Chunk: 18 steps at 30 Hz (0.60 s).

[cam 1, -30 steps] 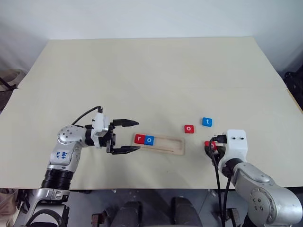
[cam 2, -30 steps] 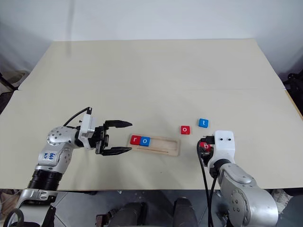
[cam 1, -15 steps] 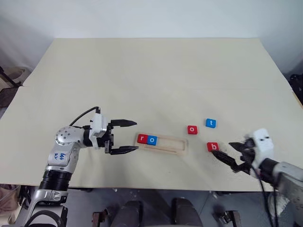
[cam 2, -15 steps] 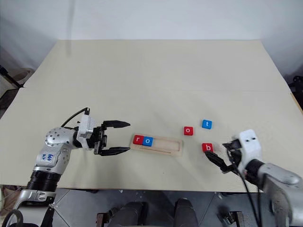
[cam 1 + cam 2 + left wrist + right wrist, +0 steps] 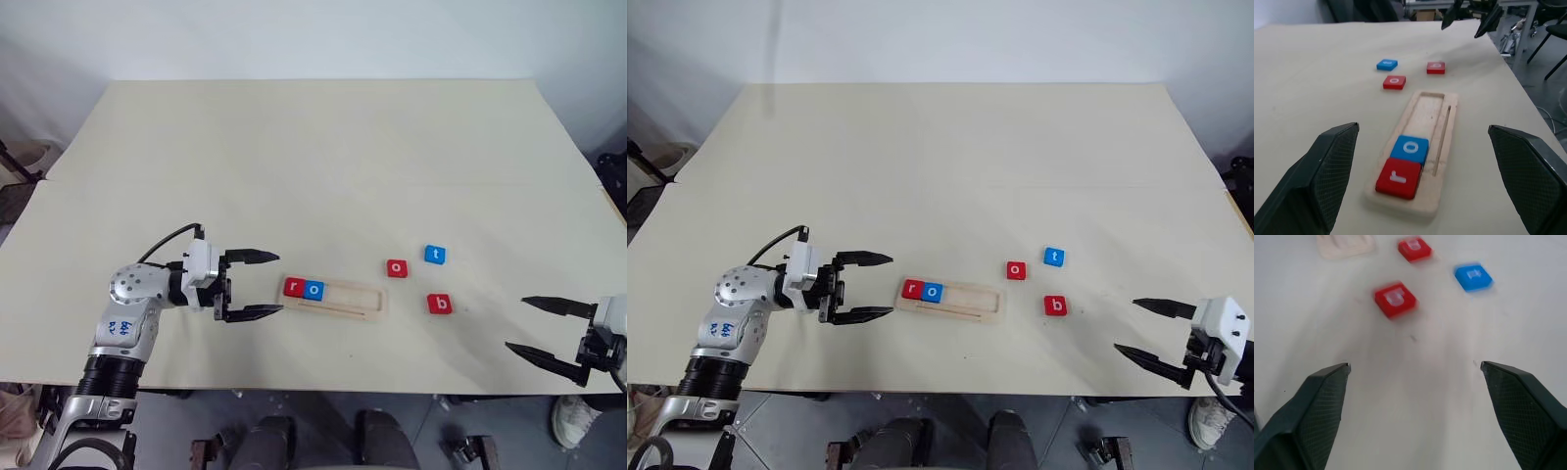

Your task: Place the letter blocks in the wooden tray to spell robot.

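Tray (image 5: 333, 298) holds red r, blue o; remaining blocks lie unobstructed, seemingly.

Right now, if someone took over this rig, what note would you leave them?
Left claw: open, empty, level, at the wooden tray's left end.
Right claw: open, empty, near the table's right edge, apart from the blocks.
Done: red r and blue o sit side by side at the tray's left end.
Left: red b, red o and blue t lie loose on the table right of the tray. Place b next, then o, then t.
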Each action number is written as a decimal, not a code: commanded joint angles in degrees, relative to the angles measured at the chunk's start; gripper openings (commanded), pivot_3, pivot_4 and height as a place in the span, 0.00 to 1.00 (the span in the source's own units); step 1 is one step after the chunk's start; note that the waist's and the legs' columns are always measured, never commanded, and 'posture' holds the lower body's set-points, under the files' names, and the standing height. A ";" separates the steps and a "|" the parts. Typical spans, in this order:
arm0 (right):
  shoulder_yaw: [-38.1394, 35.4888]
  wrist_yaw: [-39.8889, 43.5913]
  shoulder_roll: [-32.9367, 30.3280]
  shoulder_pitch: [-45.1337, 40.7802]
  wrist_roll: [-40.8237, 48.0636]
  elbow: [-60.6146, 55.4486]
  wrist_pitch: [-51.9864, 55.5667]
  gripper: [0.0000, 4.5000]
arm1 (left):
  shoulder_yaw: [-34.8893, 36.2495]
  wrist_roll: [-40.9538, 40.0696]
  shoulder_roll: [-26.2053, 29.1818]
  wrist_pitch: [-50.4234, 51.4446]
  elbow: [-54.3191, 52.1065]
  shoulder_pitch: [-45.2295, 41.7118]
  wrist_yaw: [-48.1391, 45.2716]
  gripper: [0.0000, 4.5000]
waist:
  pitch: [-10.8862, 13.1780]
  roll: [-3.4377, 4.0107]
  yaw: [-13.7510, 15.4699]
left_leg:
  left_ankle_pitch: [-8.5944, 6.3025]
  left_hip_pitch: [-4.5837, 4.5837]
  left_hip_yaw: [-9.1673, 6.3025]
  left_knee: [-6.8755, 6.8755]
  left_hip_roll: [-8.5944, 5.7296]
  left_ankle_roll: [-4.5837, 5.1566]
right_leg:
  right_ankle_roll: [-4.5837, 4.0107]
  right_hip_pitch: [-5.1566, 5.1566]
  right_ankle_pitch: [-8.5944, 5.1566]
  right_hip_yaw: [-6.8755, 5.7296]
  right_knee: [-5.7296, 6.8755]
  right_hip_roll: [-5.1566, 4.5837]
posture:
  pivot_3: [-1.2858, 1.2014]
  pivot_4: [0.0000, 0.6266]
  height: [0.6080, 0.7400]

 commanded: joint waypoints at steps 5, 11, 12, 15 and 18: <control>5.39 0.88 -3.00 -8.96 -1.30 9.47 -6.92 0.99 | 1.76 -0.59 1.35 -0.02 -3.52 2.06 0.64 1.00 | -0.01 0.02 -0.20 | 0.00 0.01 0.03 0.01 0.01 0.00 | 0.00 0.04 0.00 0.00 -0.10 -0.01 | 0.52 0.24 1.00; 12.29 2.97 -4.69 -15.21 0.49 2.68 -0.06 0.99 | 2.03 -1.22 1.42 0.32 -5.24 3.04 0.39 1.00 | -0.01 0.03 0.02 | 0.00 0.01 0.04 0.02 0.05 -0.01 | 0.00 0.03 0.00 0.00 -0.10 -0.01 | 0.52 0.24 1.00; 13.52 2.78 -5.14 -15.80 0.33 0.85 1.69 0.99 | 1.92 -1.28 1.33 0.41 -5.61 3.22 0.43 1.00 | -0.01 0.03 0.04 | 0.00 0.00 0.04 0.02 0.04 -0.01 | 0.00 0.02 0.00 0.00 -0.10 -0.01 | 0.52 0.24 1.00; 18.49 2.46 -6.73 -18.08 -1.91 -3.14 5.79 0.99 | 1.37 -1.42 0.68 0.72 -7.12 3.94 0.87 1.00 | -0.01 0.03 0.08 | 0.00 -0.02 0.03 0.03 0.03 -0.01 | 0.00 0.00 0.01 0.00 -0.10 -0.04 | 0.52 0.24 1.00; 23.27 1.70 -7.84 -20.87 -4.95 -4.05 8.61 0.99 | 0.54 -1.64 0.02 1.18 -8.61 4.25 0.88 1.00 | -0.01 0.02 0.13 | 0.00 -0.04 0.02 0.04 0.03 -0.01 | 0.00 0.00 0.01 -0.01 -0.12 -0.04 | 0.52 0.24 1.00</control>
